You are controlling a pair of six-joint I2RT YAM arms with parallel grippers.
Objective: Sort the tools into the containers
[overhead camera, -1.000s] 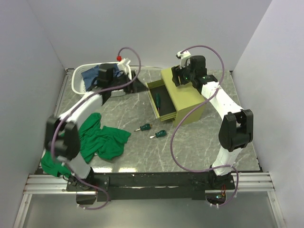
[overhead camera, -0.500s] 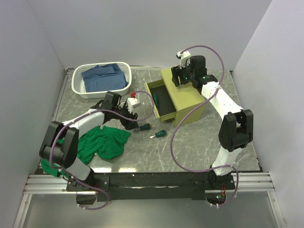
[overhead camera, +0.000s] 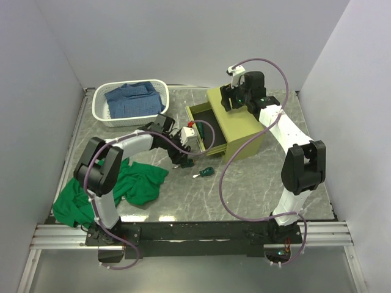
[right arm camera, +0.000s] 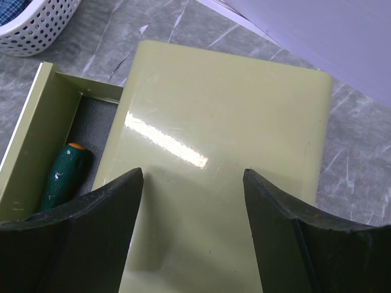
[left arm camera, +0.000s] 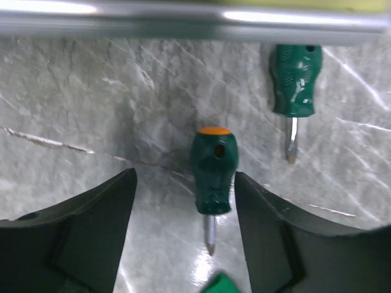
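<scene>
Three green-handled screwdrivers counted. Two are stubby and lie on the marble table (overhead camera: 256, 183), just in front of the open drawer. The third is inside that drawer.

Item 1: the first stubby screwdriver (left arm camera: 212, 177) has an orange cap on its butt. It lies between the fingers of my left gripper (left arm camera: 185, 180), with its tip pointing back toward my wrist. The jaws are spread wide, with bare marble showing on either side of the handle, so nothing is gripped.

Item 2: the second stubby screwdriver (left arm camera: 295, 79) lies roughly parallel to the first. It is off to one side and outside my fingers.

Item 3: the third screwdriver (right arm camera: 61, 177) rests on the grey liner of the drawer (right arm camera: 33, 140). Only its handle shows.

One tool chest (right arm camera: 226, 140), olive-yellow, stands at the far right of the table, with one drawer pulled out toward the left. My right gripper (right arm camera: 192, 177) hovers over its flat top. Its jaws are wide apart with nothing between them.

One white basket (overhead camera: 101, 113) sits in the far left corner and holds one blue cloth (overhead camera: 131, 97). One green cloth (overhead camera: 137, 183) lies crumpled on the near left of the table, well apart from the chest.
</scene>
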